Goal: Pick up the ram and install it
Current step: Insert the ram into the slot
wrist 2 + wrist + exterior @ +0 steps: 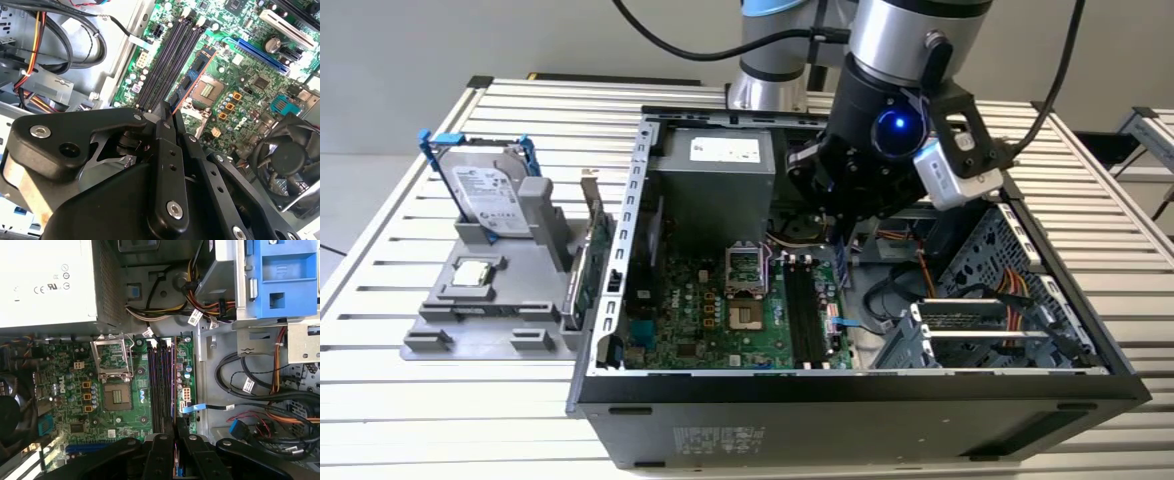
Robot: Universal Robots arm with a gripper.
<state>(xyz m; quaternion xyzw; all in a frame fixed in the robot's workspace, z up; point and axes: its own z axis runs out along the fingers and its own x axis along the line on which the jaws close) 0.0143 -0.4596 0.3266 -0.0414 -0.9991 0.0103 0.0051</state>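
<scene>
Where the end effector point(167, 112) pinches it, the ram point(192, 75) looks thin, dark.

The ram point(194, 79) is a thin, narrow dark strip with a blue patch and an orange-lit edge. In the second wrist view it appears nearly edge-on. One end sits clamped between the fingers of the gripper point(167, 109), and the rest reaches out over the board, parallel to the black slots point(167, 55) and just beside them. In the first wrist view it shows as a sliver point(174, 440) in line with those slots. Whether it touches a slot is unclear.
</scene>
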